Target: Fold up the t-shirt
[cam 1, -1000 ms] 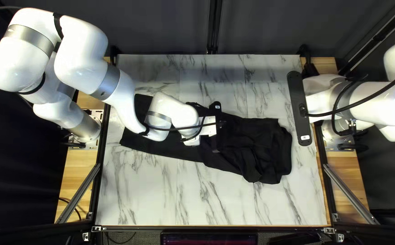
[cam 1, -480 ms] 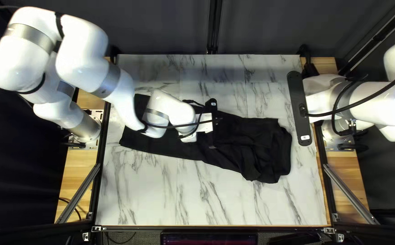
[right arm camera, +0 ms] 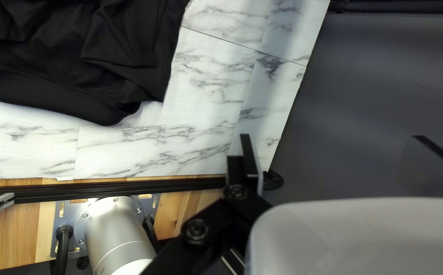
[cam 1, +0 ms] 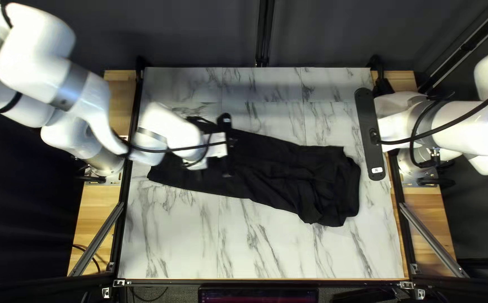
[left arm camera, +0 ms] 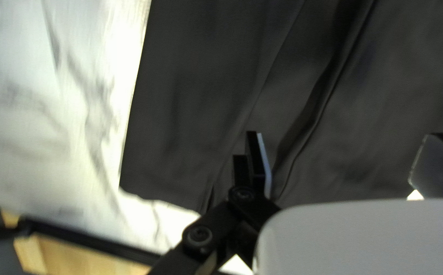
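Observation:
In the top left view the black t-shirt (cam 1: 277, 174) lies lengthwise over the middle of the table, smoother at its left part and bunched at its right. Over its left part hangs my left gripper (cam 1: 228, 147). My right gripper (cam 1: 370, 134) stays beside the table's right edge, apart from the cloth. The left wrist view has the left gripper (left arm camera: 338, 163) open, fingers wide apart, above lightly creased black cloth (left arm camera: 196, 102). In the right wrist view the right gripper (right arm camera: 333, 158) is open with nothing between its fingers; the bunched cloth (right arm camera: 104, 56) lies off to one side.
The marble-patterned table (cam 1: 266, 247) shows bare in front of and behind the cloth. Black rails and wooden side strips (cam 1: 101, 224) line its sides. My right arm's base (right arm camera: 119, 244) shows in the right wrist view.
My left arm has swung toward the left of the top left view, its gripper shifting from the cloth's middle to its left part. The cloth looks nearly unchanged; the right arm has stayed put.

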`<act>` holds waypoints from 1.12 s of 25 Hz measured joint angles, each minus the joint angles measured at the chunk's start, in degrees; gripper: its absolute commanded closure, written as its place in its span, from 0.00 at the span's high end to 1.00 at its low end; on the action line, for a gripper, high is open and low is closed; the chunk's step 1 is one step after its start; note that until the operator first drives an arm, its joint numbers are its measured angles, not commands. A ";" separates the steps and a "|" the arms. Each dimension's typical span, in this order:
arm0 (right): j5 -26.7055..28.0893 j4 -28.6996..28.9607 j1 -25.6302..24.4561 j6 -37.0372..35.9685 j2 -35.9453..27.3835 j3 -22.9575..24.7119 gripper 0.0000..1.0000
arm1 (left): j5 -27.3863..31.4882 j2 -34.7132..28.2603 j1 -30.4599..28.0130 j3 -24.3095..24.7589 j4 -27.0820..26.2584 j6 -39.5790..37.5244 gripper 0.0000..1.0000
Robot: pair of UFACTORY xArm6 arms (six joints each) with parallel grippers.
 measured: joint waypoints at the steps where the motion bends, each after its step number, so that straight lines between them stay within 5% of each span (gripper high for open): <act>1: 0.00 0.00 0.00 0.00 0.00 0.00 1.00 | -0.09 0.17 0.31 0.32 0.36 -0.01 1.00; 16: 0.00 0.00 0.00 0.00 0.00 0.00 1.00 | -0.58 6.38 0.91 -0.53 4.98 0.53 1.00; 28: 0.00 0.00 0.00 0.00 0.00 0.00 1.00 | -6.53 9.48 7.79 2.57 14.04 1.80 1.00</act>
